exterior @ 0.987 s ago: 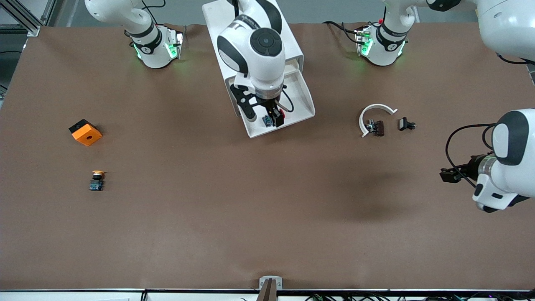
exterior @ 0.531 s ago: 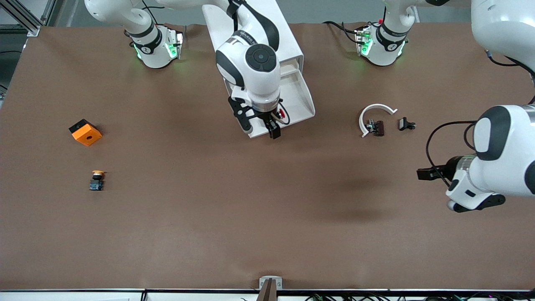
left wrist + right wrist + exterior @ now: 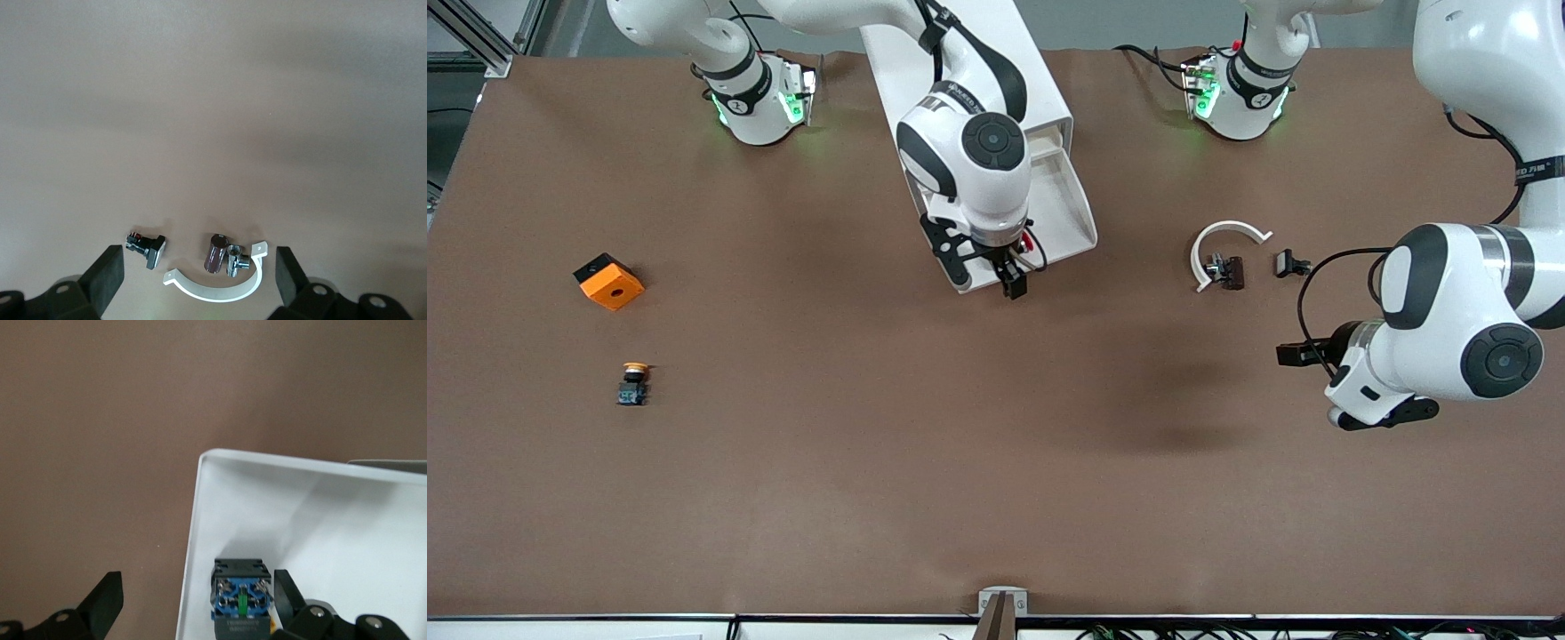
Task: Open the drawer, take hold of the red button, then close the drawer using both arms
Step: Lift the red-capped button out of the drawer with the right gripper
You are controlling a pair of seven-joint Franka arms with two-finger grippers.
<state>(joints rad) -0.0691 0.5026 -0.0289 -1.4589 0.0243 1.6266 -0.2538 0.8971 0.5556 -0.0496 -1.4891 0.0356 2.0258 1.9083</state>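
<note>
The drawer [image 3: 1063, 200] stands pulled out of the white cabinet [image 3: 960, 53], so the first step is done. The button [image 3: 241, 599] lies in the drawer's front corner, not yet grasped; the right pincer [image 3: 989, 271] hangs over it, jaws spread and empty. The left pincer [image 3: 1291, 355], also open and empty, hovers over bare worktop [image 3: 871, 462]. Grabbing and closing remain.

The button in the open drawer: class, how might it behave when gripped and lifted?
The button looks rigid: a blocky base with screw terminals, so flat sides should probably grip firmly. It seems small and likely light. Lying beside the drawer wall, it may slide or tip if nudged by the open right end effector.
</note>
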